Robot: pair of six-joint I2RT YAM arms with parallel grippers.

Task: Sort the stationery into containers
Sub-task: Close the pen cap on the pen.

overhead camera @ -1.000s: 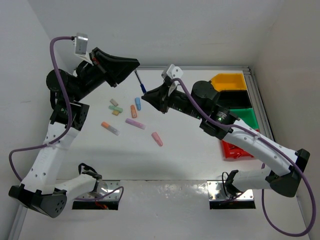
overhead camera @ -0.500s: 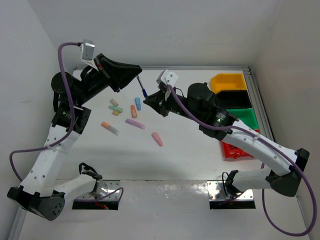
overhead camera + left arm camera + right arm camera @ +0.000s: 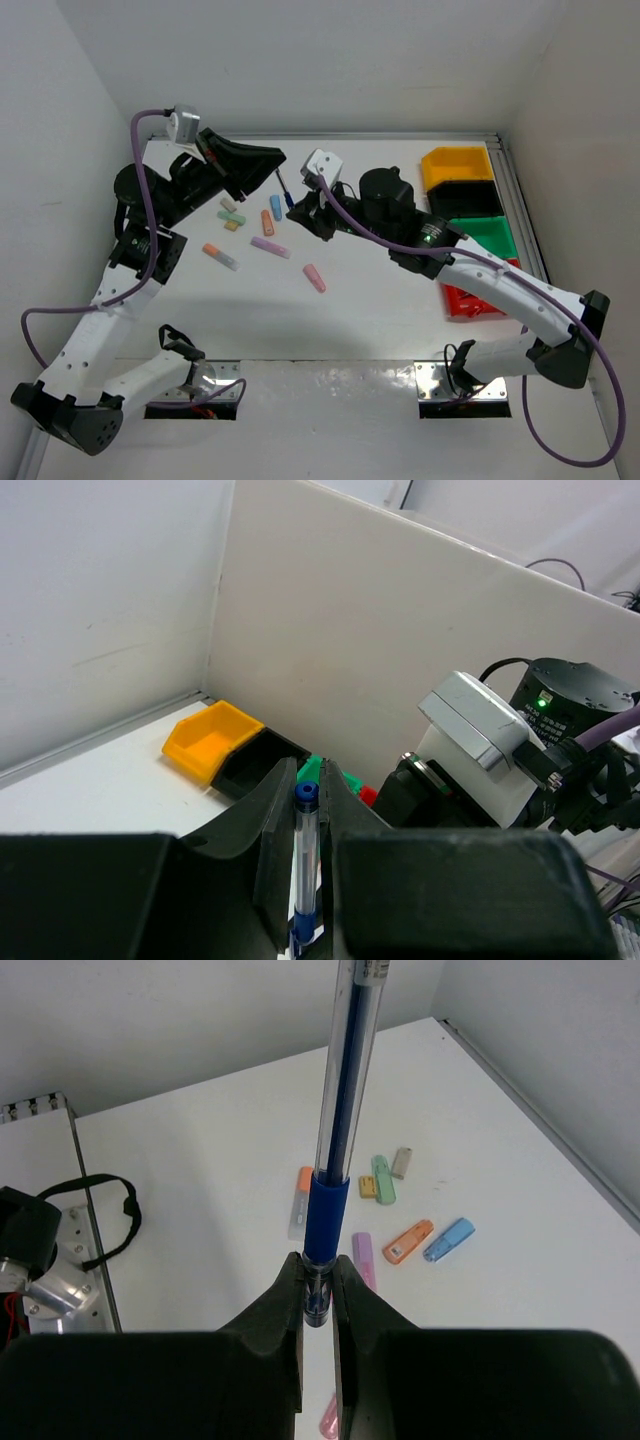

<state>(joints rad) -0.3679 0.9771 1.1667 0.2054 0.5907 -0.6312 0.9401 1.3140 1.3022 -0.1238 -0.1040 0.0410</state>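
A thin blue pen (image 3: pixel 283 186) hangs above the far middle of the table, held at both ends. My left gripper (image 3: pixel 277 163) is shut on its capped end (image 3: pixel 305 852). My right gripper (image 3: pixel 296 208) is shut on the tip just below the blue grip sleeve (image 3: pixel 329 1222). Loose stationery lies under them: blue (image 3: pixel 276 207), orange (image 3: pixel 267 222), green (image 3: pixel 232 217), lilac (image 3: pixel 269 247) and pink (image 3: pixel 314 278) markers, plus an orange-and-white one (image 3: pixel 220 256). The containers stand in a row at the right: yellow (image 3: pixel 457 163), black (image 3: pixel 462 198), green (image 3: pixel 490 235), red (image 3: pixel 470 300).
Two small pieces, grey (image 3: pixel 228 204) and yellow (image 3: pixel 231 226), lie beside the green marker. White walls close the table at the back and both sides. The right arm's forearm (image 3: pixel 500 285) passes over the red bin.
Both grippers kept their grip on the pen. The left gripper came down and nearer, the right gripper came down too, and the gap between them shrank.
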